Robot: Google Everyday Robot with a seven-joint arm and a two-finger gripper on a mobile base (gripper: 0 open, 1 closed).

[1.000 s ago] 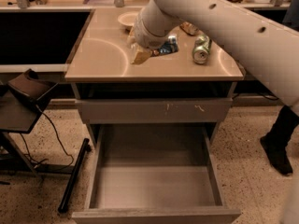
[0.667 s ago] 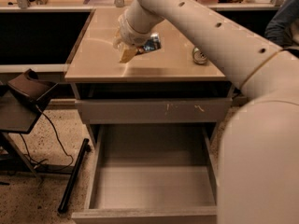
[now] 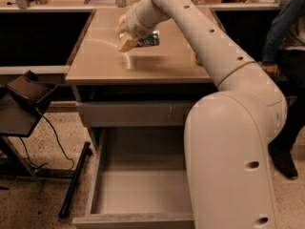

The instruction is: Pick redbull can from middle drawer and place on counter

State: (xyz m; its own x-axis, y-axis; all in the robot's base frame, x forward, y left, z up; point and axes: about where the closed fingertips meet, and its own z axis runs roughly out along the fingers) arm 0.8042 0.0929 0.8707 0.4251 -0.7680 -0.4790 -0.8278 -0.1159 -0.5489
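Hovering over the counter [image 3: 109, 66], the gripper [image 3: 128, 42] pinches the blue redbull can [image 3: 151, 38], its lettering unreadable.

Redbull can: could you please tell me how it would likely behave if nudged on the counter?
The can looks slim and seems to lie sideways beside the gripper over the counter, so it may well roll. The counter is glossy, so it would probably slide easily too.

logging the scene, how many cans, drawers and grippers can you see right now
cans: 1, the redbull can, over the counter
drawers: 2, the open middle drawer, a shut drawer front above
grippers: 1, the gripper, beside the can
total: 4
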